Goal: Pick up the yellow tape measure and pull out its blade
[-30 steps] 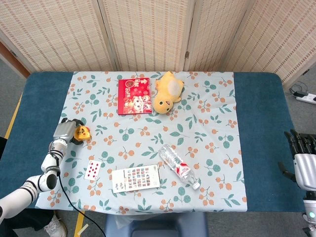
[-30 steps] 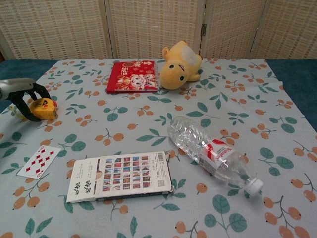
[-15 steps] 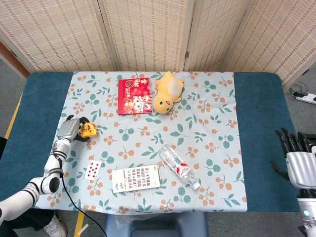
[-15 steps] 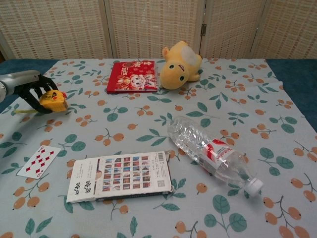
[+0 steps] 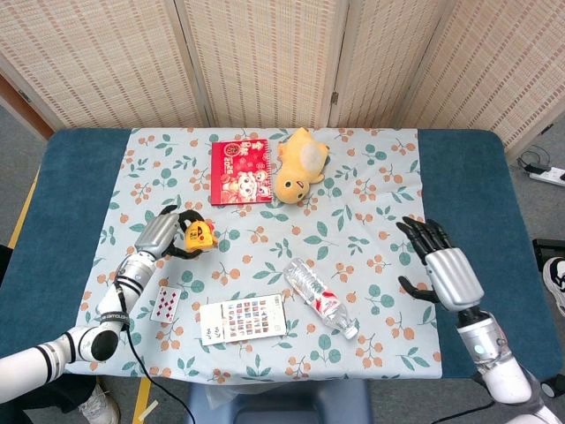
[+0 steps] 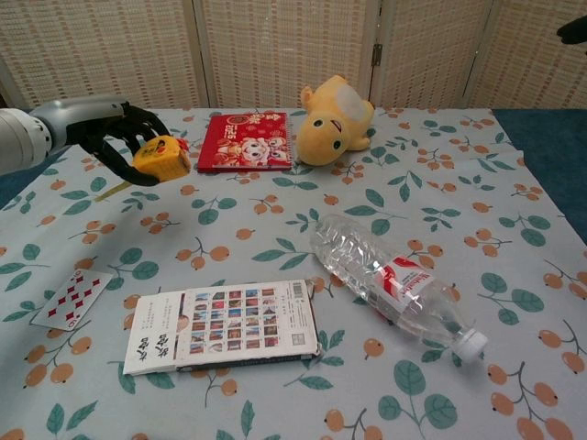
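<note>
The yellow tape measure (image 6: pixel 161 156) is held in the left hand (image 6: pixel 117 137), whose dark fingers (image 6: pixel 138 117) are curled around its case. In the chest view it is seen raised off the floral tablecloth (image 6: pixel 275 229), to the left of the red booklet (image 6: pixel 246 140) and a little nearer the camera. In the head view the same tape measure (image 5: pixel 199 236) is seen left of and below the red booklet (image 5: pixel 240 170), gripped at the end of the left hand (image 5: pixel 168 235). Some blade is seen drawn out in the chest view.

The right hand (image 5: pixel 444 269) is shown whole only in the head view, held with its fingers (image 5: pixel 422 236) spread apart and nothing between them. It is placed far to the right of the red booklet, over the right edge of the tablecloth (image 5: pixel 388 177), well apart from the tape measure.

A yellow plush toy (image 6: pixel 334 112) is laid just right of the red booklet, near it. A clear plastic water bottle (image 6: pixel 390 284) is laid on its side well below and to the right of the booklet, its white cap pointed toward the near edge. A picture card box (image 6: pixel 225 325) is laid flat well below the booklet, and a diamonds playing card (image 6: pixel 71 298) is seen to the lower left of the booklet, left of that box.
</note>
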`<state>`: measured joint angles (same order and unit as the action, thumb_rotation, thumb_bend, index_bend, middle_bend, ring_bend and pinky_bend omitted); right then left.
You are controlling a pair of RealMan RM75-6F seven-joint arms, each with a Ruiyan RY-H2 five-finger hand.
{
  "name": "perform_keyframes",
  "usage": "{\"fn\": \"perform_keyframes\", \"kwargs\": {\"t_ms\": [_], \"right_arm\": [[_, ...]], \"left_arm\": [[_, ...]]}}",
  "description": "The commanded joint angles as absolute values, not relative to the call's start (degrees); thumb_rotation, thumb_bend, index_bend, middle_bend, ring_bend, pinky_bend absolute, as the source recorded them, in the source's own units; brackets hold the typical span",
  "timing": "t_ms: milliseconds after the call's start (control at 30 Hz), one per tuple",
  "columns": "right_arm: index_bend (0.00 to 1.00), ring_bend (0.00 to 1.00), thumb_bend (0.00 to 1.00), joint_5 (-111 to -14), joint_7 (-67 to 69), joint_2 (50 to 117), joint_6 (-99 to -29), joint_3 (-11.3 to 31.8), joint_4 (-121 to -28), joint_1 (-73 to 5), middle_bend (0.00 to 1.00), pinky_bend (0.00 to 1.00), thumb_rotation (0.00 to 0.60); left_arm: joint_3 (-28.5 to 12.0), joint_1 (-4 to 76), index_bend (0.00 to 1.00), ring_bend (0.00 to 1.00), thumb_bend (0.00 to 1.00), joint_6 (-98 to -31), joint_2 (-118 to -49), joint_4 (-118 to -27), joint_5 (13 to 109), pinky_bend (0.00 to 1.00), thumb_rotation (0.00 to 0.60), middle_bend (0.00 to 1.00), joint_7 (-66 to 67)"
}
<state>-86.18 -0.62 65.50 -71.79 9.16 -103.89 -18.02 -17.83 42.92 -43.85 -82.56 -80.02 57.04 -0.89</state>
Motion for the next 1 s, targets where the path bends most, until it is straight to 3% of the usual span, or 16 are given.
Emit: {"fn": "perform_keyframes", "kwargs": {"t_ms": [33,200,333,500,1000], "right_arm": [[0.07,0.08,0.35,-85.3,-0.7,69.0,-70.6,10.9,-104.7,-20.4,0.06,0.00,0.600],[0.07,0.05,0.35,-82.7,-3.6,75.5,-68.5,12.6,-104.6,-24.2,0.01,0.00,0.600],[0.01,0.00,0.35,-78.6,-6.8,78.9,-65.1,14.0,-104.7,-27.5,0.00,0.00,0.600],[0.00,0.00,0.35,-74.1,-9.8,82.0,-62.4,16.2,-104.4,-31.3,0.00,0.00,0.600],[0.00,0.00,0.35,-68.0,-17.3,91.5,-64.5,19.0,-98.3,-37.8,0.00,0.00,0.600]], "left_arm": [[-19.4,44.6,0.58,0.47,0.41,-44.9,-81.2,-84.9,53.3,0.11,0.600,0.51,1.7],[-20.4,46.8,0.58,0.47,0.42,-46.3,-81.8,-88.6,50.2,0.11,0.600,0.51,4.2],[-20.7,48.5,0.59,0.47,0.42,-47.2,-82.6,-90.1,48.1,0.11,0.600,0.51,5.9],[-20.6,50.2,0.59,0.47,0.42,-48.4,-83.5,-91.4,45.4,0.10,0.600,0.51,8.0],[-20.5,52.8,0.59,0.48,0.42,-51.3,-84.2,-95.0,39.8,0.11,0.600,0.52,10.6]]}}
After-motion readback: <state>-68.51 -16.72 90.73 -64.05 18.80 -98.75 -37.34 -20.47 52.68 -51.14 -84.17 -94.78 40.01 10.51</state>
